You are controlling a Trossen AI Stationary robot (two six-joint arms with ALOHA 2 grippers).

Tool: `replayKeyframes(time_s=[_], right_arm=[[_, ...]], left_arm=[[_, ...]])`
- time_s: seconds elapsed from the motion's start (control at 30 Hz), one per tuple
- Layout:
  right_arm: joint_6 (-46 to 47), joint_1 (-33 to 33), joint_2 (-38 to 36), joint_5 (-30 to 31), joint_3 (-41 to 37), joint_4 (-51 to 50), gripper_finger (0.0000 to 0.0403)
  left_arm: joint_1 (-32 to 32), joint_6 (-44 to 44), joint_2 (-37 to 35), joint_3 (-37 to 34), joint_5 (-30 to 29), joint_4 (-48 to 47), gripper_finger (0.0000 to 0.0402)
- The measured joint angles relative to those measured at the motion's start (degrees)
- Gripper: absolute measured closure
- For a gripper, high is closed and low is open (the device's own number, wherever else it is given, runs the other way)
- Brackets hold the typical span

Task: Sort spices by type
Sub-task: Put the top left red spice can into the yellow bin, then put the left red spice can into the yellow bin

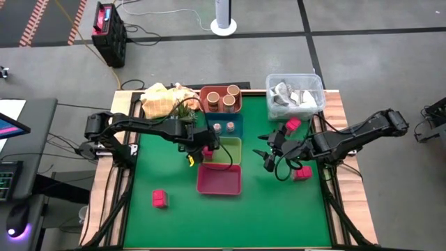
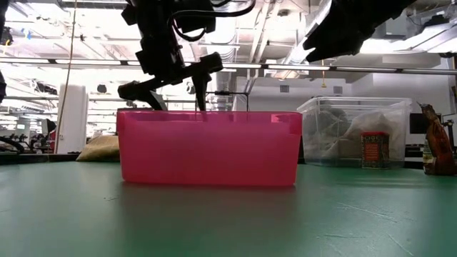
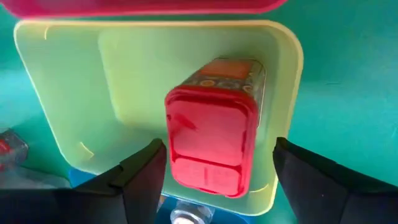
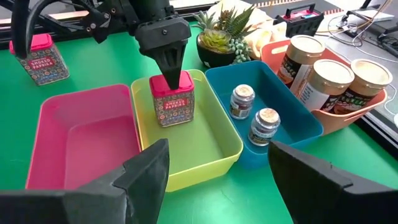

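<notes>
A pink-red cube packet (image 3: pixel 211 134) (image 4: pixel 172 102) stands upright on the floor of the green tray (image 1: pixel 230 155). My left gripper (image 3: pixel 214 168) (image 1: pixel 208 148) is above it, pointing down and open, with a finger on either side of the packet's red lid. My right gripper (image 4: pixel 217 180) (image 1: pixel 268 157) hovers open over the mat, right of the trays, holding nothing. Three more packets rest on the mat (image 1: pixel 160 199) (image 1: pixel 301 172) (image 1: pixel 293 124). Three tan-lidded jars (image 1: pixel 221 97) stand in the orange tray. Two tiny pale-topped jars (image 4: pixel 255 115) stand in the blue tray. My left gripper comes at the packet's red lid (image 3: pixel 208 143) from above with its fingers spread. One finger (image 3: pixel 146 171) lies close beside the lid and the other (image 3: pixel 292 165) stands a little off. I cannot tell whether either one touches it.
The pink tray (image 1: pixel 219 180) (image 2: pixel 211 146) sits on the near side of the green one. A clear tub of silvery wrappers (image 1: pixel 294 94) is at the far right corner. A small potted plant (image 4: pixel 217 40) and a tan bag (image 1: pixel 162 99) sit far left. Open green mat lies along the near edge.
</notes>
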Motion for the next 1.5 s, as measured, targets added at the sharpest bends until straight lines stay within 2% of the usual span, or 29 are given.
replayKeyframes(time_s=[0.13, 0.27, 0.37, 0.57, 0.67, 0.73, 0.87, 1.03, 1.2, 1.33, 1.5], right_arm=[[0.0, 0.0, 0.0, 0.0, 0.0, -0.1, 0.0104], [0.0, 0.0, 0.0, 1.3, 0.0, -1.1, 0.0104], [0.0, 0.0, 0.0, 1.4, 0.0, -1.8, 0.0104], [-0.9, -0.2, 0.0, 2.5, 0.0, -2.0, 0.0104], [-2.6, -1.1, 0.0, 2.5, 0.0, -0.1, 0.0104], [-3.3, -1.6, 0.0, 2.5, 0.0, 1.6, 0.0104], [-4.5, -2.0, 0.0, 2.5, 0.1, 3.6, 0.0104], [-4.8, -2.0, 0.0, 2.4, 0.1, 4.3, 0.0104], [-4.7, -2.0, 0.0, 2.4, 0.1, 4.4, 0.0104], [-3.7, -2.0, 0.0, 2.4, 0.1, 4.4, 0.0104], [-1.8, -0.4, 0.1, 2.3, 0.1, 4.3, 0.0104]], left_arm=[[-1.0, -6.5, -1.8, 1.2, -2.8, -0.5, 0.0118], [-3.7, -18.5, -5.8, 1.8, -5.1, -4.8, 0.0118], [-7.7, -36.8, -8.5, 1.7, -5.6, -10.0, 0.0118], [-19.5, -83.2, -11.3, 1.7, -3.1, -16.4, 0.0118], [-25.8, -93.8, -11.3, 1.7, -1.1, -18.7, 0.0118], [-30.4, -95.1, -11.2, 1.7, -1.1, -20.7, 0.0118], [-39.4, -91.0, -11.2, 1.7, -1.0, -23.0, 0.0118], [-47.4, -90.9, -11.1, 2.7, -4.6, -23.6, 0.0118], [-51.4, -89.7, -11.1, 2.8, -5.4, -28.0, 0.0118], [-53.3, -84.6, -9.9, 2.8, -5.5, -29.6, 0.0116], [-54.4, -79.7, -7.9, 2.1, -4.2, -31.1, 0.0091]])
